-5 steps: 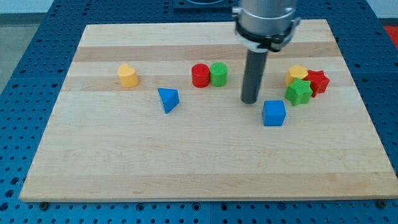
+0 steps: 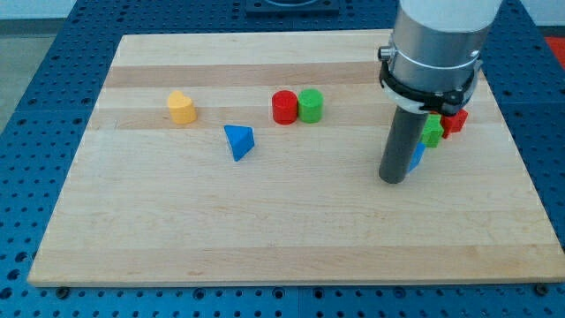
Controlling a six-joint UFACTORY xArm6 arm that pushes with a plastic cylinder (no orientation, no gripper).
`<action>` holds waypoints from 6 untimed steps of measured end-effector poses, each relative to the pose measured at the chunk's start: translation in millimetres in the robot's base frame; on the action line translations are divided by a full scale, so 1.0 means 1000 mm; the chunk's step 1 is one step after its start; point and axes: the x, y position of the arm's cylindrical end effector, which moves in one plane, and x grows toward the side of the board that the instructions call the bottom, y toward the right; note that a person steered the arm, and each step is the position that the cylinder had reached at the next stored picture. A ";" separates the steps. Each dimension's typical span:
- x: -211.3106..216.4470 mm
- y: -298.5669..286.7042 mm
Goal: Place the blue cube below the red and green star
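Note:
My tip (image 2: 391, 179) rests on the wooden board (image 2: 177, 230) at the view's right. The blue cube (image 2: 417, 158) sits right behind the rod, mostly hidden, only a sliver showing at the rod's right edge. The green star (image 2: 433, 131) is just above it, partly hidden by the rod, and the red star (image 2: 455, 121) shows to its right. Whether the tip touches the cube cannot be told.
A red cylinder (image 2: 284, 107) and a green cylinder (image 2: 310, 104) stand together at the top middle. A blue triangular block (image 2: 238, 141) lies left of centre. A yellow block (image 2: 181, 107) sits at the upper left.
The rod has moved right and toward the view's bottom. It now covers the blue cube and the yellow block near the stars. The cube has shifted slightly right, toward the green star.

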 end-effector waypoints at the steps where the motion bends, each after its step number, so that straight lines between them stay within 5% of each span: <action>1: 0.000 -0.026; 6: 0.000 0.039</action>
